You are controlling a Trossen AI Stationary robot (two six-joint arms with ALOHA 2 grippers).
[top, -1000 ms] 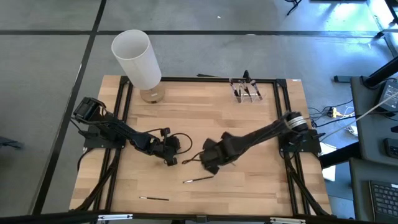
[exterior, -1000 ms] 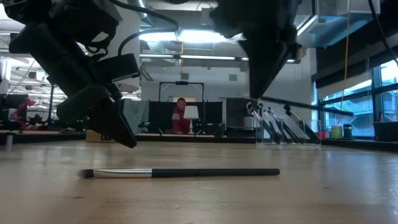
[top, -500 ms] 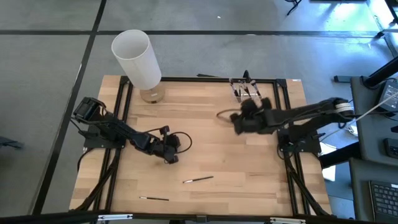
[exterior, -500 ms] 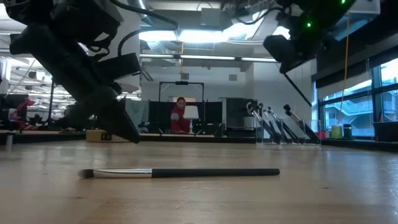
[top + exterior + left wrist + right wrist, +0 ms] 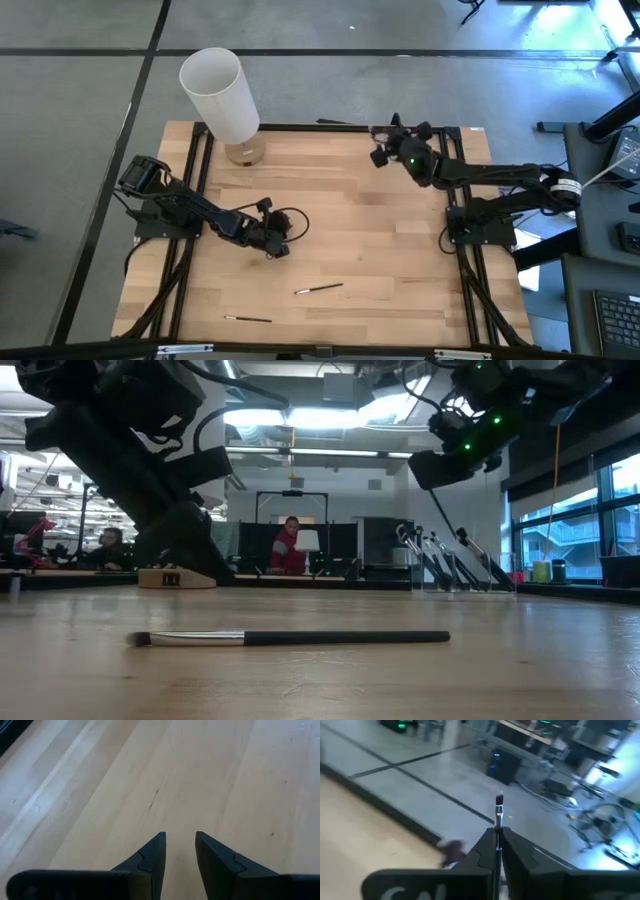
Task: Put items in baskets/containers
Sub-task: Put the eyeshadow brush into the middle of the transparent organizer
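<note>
A clear plastic holder (image 5: 377, 132) with several brushes in it stands at the table's far right and is largely covered by my right arm. In the low view the holder (image 5: 440, 565) shows its brushes leaning upward. My right gripper (image 5: 388, 150) hovers over it, shut on one black-handled makeup brush (image 5: 499, 807). Two more brushes lie flat on the wood near the front edge, one (image 5: 318, 289) toward the middle and another (image 5: 247, 319) closer in. My left gripper (image 5: 274, 247) is low over the table's middle left, open, with only bare wood between its fingers (image 5: 179, 840). My right gripper (image 5: 498, 836) pinches the brush between its two fingers on the handle just behind the silver ferrule (image 5: 499, 822). The ferrule and dark tuft stick out past the fingertips. The handle (image 5: 470, 545) slants down below the gripper, clear of the table. I cannot tell whether its lower end is inside the holder.
A tall white cylinder (image 5: 220, 92) stands at the far left corner, with a small wooden piece (image 5: 243, 152) at its foot. Black frame rails run along the table's sides. Bare wood stretches between the two arms. A person (image 5: 290, 548) sits in the room behind.
My right gripper, with the brush in it, has risen from low over the table's middle. It has swung toward the far right corner and now stands over the clear holder. The two brushes on the wood have stayed put.
</note>
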